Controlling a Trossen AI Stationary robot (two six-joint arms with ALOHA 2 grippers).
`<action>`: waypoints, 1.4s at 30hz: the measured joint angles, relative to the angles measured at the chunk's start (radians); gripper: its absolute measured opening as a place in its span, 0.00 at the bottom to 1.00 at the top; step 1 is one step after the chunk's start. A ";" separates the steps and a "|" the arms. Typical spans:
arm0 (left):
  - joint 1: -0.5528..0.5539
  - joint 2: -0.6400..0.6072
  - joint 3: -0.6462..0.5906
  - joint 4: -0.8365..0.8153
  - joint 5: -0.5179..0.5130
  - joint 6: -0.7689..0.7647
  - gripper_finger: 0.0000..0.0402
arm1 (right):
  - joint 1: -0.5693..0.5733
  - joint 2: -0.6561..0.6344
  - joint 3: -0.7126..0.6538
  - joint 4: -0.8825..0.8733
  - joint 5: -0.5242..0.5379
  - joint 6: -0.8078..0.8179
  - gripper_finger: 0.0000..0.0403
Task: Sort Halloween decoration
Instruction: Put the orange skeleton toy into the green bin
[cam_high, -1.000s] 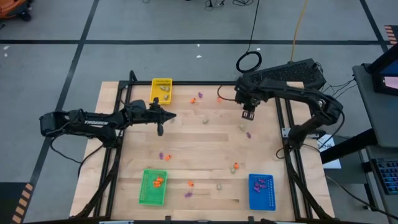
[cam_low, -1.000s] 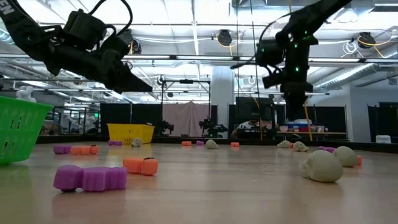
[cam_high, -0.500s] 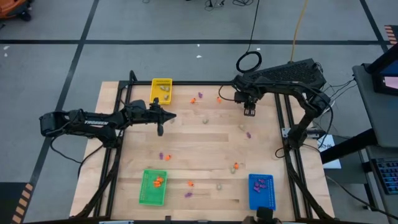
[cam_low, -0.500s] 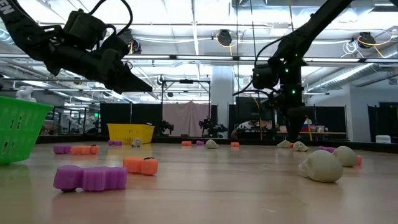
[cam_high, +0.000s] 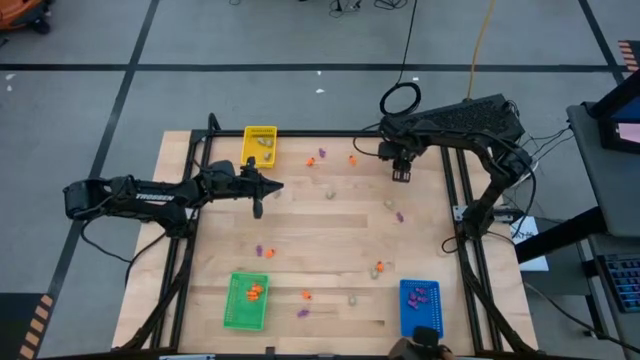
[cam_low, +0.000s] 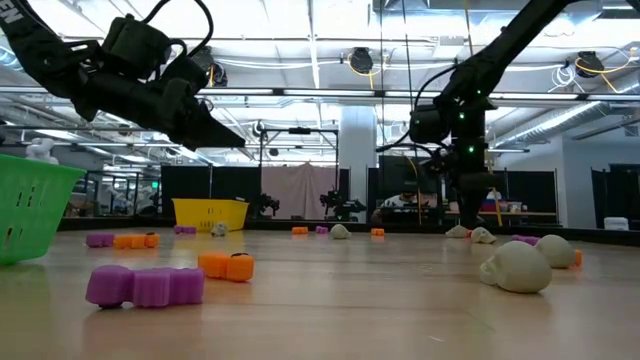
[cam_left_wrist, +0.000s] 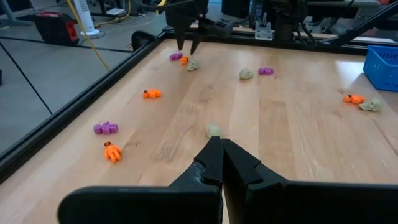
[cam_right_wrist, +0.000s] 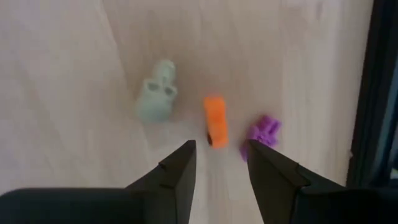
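Shifted toward the far desk (cam_high: 330, 230) edge since earlier: right end effector (cam_right_wrist: 217, 163), fingers apart, above orange trinket (cam_right_wrist: 215, 121) between beige skull (cam_right_wrist: 155, 98) and purple piece (cam_right_wrist: 263, 132); left end effector (cam_left_wrist: 221, 163) closed, empty, mid-desk

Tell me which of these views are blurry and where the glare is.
Right wrist view: soft all over, the beige skull, orange piece and purple piece smeared beyond the open right claw. Low view: near purple piece crisp, far yellow tray softer, ceiling lights glaring. Left wrist and high views: sharp.
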 joint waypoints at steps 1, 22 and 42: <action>0.000 0.000 0.000 0.000 0.000 0.000 0.00 | 0.000 0.003 0.001 0.010 -0.005 0.001 0.32; 0.000 0.000 0.000 -0.009 0.000 0.000 0.00 | 0.001 0.110 0.075 -0.029 0.006 0.032 0.03; 0.000 -0.070 0.000 -0.064 0.000 0.000 0.00 | 0.439 -0.223 0.141 -0.126 -0.047 0.414 0.01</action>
